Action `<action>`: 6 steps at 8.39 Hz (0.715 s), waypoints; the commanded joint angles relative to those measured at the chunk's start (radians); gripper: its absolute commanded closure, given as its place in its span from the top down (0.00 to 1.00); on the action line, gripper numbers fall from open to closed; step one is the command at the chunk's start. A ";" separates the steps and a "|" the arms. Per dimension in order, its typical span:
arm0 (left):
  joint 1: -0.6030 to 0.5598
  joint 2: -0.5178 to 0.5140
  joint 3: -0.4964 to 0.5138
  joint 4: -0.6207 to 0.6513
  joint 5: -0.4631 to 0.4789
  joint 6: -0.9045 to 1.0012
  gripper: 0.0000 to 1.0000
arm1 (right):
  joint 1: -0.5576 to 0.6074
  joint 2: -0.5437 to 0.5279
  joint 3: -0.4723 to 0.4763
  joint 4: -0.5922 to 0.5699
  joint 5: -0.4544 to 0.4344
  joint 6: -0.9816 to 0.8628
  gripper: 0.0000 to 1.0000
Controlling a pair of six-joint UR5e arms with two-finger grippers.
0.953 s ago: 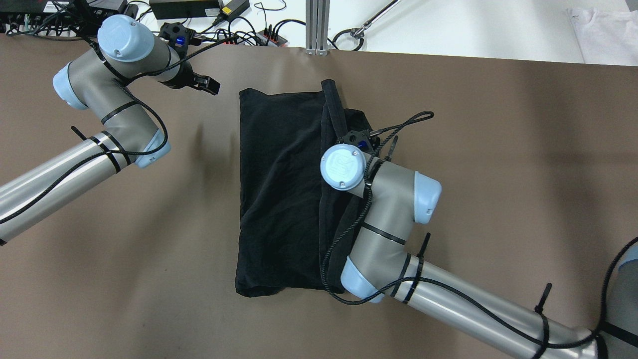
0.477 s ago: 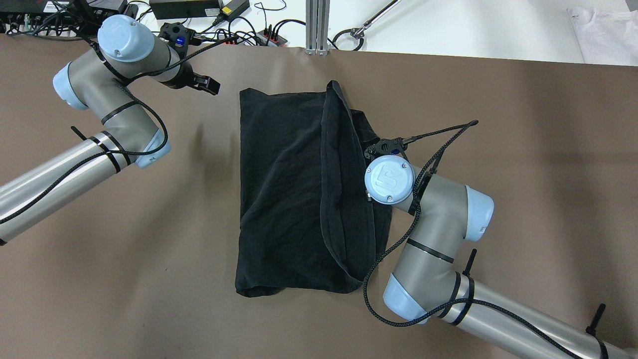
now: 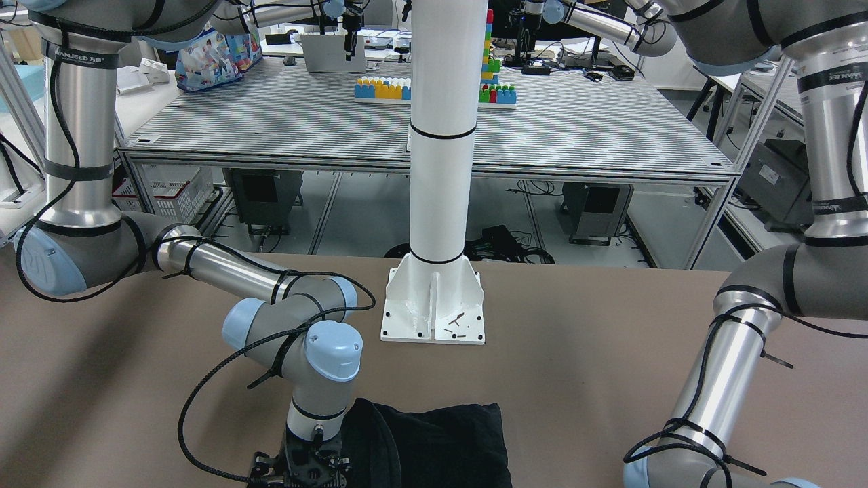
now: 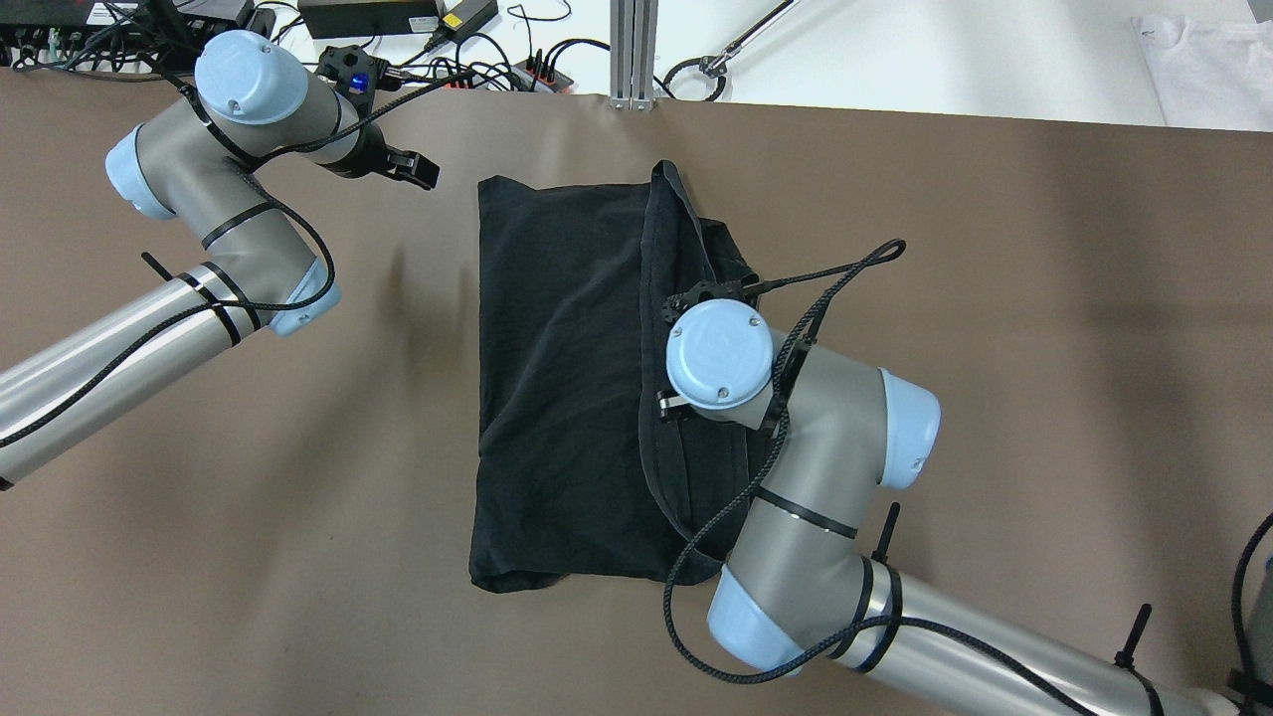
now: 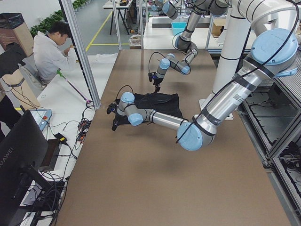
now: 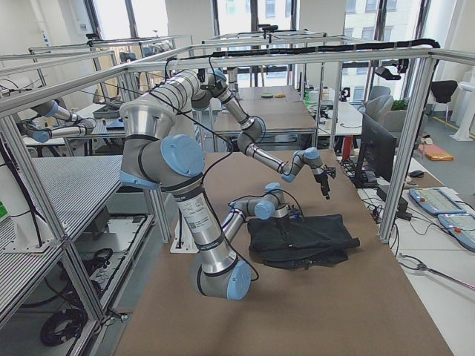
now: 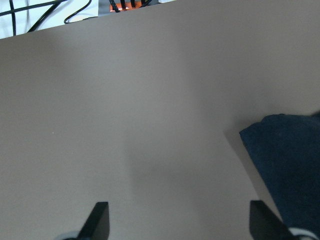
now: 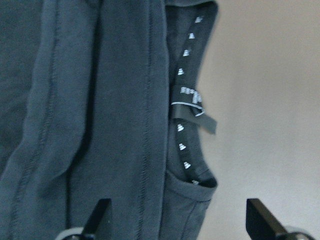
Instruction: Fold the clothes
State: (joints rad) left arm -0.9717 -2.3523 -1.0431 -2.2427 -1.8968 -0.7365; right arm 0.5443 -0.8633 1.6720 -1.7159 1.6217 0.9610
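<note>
The clothes are one black fabric piece lying folded on the brown table, with a hemmed flap doubled over its right part. My right gripper hangs open just above that flap, near a collar with a printed tape. In the overhead view it is hidden under the right wrist. My left gripper is open over bare table, off the cloth's far left corner, and holds nothing. It shows in the overhead view too, as the left gripper.
Cables and power boxes line the far edge beside an aluminium post. A white garment lies at the far right. The white pole's base plate is bolted at the robot's side. A person sits beyond the table's end.
My right arm swung out to the right off the cloth, then came back left over the flap. The flap lies wider than a second ago. The left arm has not moved.
</note>
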 commanded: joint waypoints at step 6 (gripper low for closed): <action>0.001 0.007 0.000 0.000 0.001 -0.004 1.00 | -0.188 0.058 -0.003 -0.113 -0.055 0.067 0.55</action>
State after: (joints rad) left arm -0.9710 -2.3472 -1.0429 -2.2427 -1.8960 -0.7414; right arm 0.3576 -0.7982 1.6726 -1.8271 1.5956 1.0372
